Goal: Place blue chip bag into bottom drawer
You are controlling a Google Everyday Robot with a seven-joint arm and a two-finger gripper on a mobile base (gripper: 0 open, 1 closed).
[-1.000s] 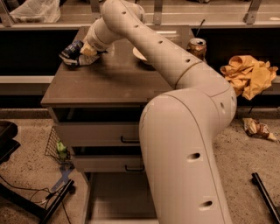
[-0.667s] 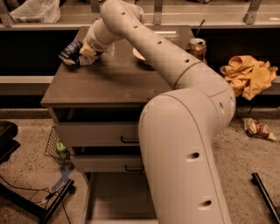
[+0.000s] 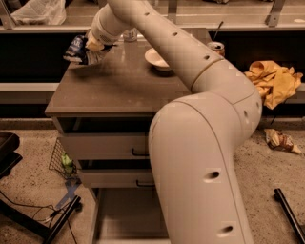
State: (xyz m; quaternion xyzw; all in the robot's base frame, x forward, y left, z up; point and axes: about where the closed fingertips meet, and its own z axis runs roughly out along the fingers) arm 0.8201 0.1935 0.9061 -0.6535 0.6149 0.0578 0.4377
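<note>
The arm (image 3: 200,143) is filling the right half of the view, rising from the lower edge, bending, and reaching back and left across the cabinet. The cabinet's brown surface (image 3: 119,88) is taking up the middle, with three drawers stacked beneath it. The bottom drawer (image 3: 126,214) is standing pulled out toward the camera as a flat tray with low walls, partly hidden by the arm. The top drawer (image 3: 100,145) and the middle drawer (image 3: 109,178) above it are each showing a black handle beside the arm and are sitting much further in.

A yellow cloth (image 3: 274,81) is lying heaped to the right of the cabinet. A clear plastic sack (image 3: 40,12) is resting on the ledge at upper left. A wire basket (image 3: 59,157) is leaning by the cabinet's left side. A pale bowl (image 3: 156,58) is sitting at the back of the surface, touching the arm's outline.

The chip bag (image 3: 77,47) is hanging tilted over the back-left corner of the surface, well apart from the bottom drawer. The gripper (image 3: 93,45) is pinching the chip bag from its right side, just above that corner. A tan wrapper (image 3: 281,141) is lying on the floor at right, below the cloth. A can (image 3: 217,46) is standing at the back-right of the surface.
</note>
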